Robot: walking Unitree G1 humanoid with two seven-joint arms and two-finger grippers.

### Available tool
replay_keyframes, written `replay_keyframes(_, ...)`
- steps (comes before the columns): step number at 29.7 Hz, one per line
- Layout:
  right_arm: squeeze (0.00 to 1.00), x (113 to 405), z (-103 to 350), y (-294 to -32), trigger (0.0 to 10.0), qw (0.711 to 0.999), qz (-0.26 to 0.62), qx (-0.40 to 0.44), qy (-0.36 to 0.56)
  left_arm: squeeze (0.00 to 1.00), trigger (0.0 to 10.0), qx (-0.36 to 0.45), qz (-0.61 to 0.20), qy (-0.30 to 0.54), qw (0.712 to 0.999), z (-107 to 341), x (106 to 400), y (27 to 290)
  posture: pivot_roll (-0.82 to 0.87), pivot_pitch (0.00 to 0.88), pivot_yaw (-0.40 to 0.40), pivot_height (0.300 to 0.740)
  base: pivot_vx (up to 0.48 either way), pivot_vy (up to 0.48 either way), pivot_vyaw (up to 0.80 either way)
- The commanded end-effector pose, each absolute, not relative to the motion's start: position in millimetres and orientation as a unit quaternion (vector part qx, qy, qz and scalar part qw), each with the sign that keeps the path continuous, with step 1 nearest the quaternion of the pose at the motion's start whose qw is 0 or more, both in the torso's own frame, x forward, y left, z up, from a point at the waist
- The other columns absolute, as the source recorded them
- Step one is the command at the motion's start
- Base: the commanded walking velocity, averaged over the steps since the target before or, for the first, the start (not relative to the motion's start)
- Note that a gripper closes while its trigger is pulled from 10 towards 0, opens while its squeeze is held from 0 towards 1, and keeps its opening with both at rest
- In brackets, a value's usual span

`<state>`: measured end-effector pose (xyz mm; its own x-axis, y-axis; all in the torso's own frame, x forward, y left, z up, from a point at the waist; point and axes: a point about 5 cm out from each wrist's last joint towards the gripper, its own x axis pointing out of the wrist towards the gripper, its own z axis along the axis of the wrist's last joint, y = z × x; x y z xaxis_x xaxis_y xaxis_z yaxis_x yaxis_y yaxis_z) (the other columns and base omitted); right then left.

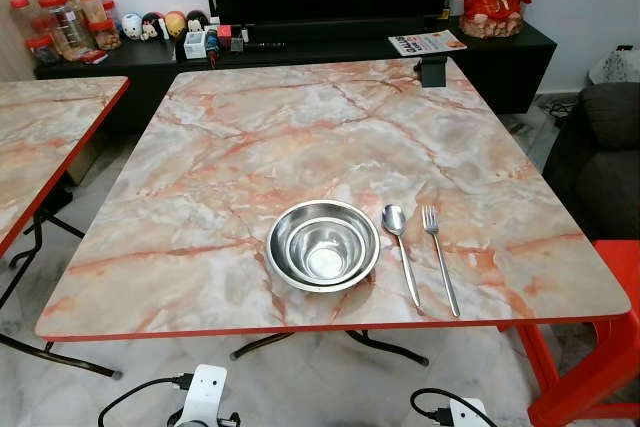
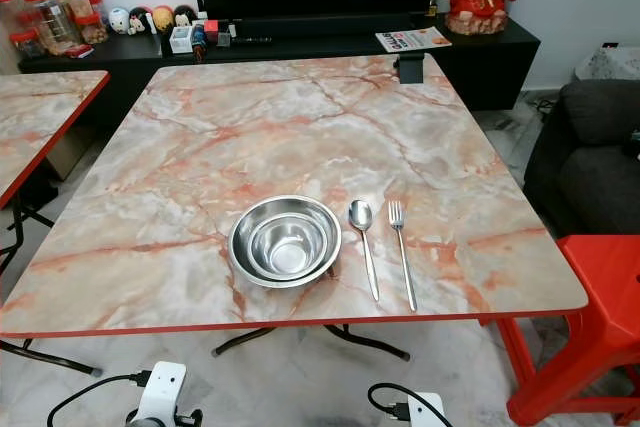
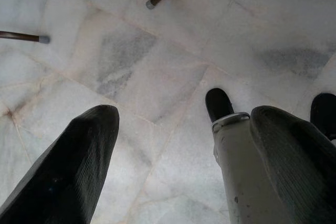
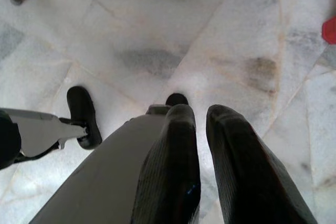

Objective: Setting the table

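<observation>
Although both arms hang idle below the table edge, one place setting looks laid already; the lines run left to right.

Left gripper (image 3: 178, 161): hangs low over the pale tiled floor (image 3: 157, 66), fingers spread wide apart and holding nothing.

Second table (image 1: 40, 137): stands at the far left, well apart from the setting, and what shows of its marble top is bare.

Table (image 1: 250, 137): marble-pattern top with a red rim, and most of its surface has nothing laid on it.

Bowls (image 1: 322, 244): two steel bowls, one nested inside the other, upright near the near edge and a little right of the middle.

Spoon (image 1: 400, 249): lies just right of the bowls, bowl end toward the far side, close to the rim; I cannot tell if it touches.

Fork (image 1: 439, 255): lies just right of the spoon, roughly parallel to it, tines toward the far side.

Right gripper (image 4: 202, 156): hangs over the floor near the robot's own feet, its fingers drawn near together with a narrow gap, gripping nothing.

Red stool (image 1: 600, 337): sits at the near right corner of the table.

Done: one setting of bowls, spoon and fork looks complete.

Left: perhaps further places, though no spare tableware is in sight to judge by.
</observation>
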<state>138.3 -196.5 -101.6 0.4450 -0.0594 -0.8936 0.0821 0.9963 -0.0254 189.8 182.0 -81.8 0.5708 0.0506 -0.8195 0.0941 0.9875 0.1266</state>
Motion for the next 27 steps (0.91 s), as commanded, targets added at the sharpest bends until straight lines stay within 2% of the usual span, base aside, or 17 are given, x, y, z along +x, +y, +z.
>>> replay_keyframes(1,0.0,141,-101,-194,10.0,0.855,-0.045,0.02,0.516,0.0,10.0,0.088,-0.018,0.464,0.882,-83,188,183,-0.09,0.0,0.051,0.74,0.0,0.0,0.0)
replay_keyframes(6,0.0,154,-96,-193,10.0,0.871,-0.046,0.024,0.489,0.0,10.0,0.086,-0.019,0.46,0.884,-81,192,181,-0.08,0.0,0.042,0.74,0.0,0.0,0.0)
replay_keyframes(11,0.0,157,-94,-197,10.0,0.873,-0.057,0.025,0.484,0.0,10.0,0.077,-0.01,0.464,0.883,-81,192,181,-0.07,0.0,0.035,0.74,0.0,0.0,0.0)
replay_keyframes(27,0.0,160,-93,-200,10.0,0.872,-0.086,0.044,0.48,0.0,10.0,0.074,-0.002,0.467,0.881,-81,191,183,-0.06,0.0,0.043,0.74,0.0,0.328,0.0)
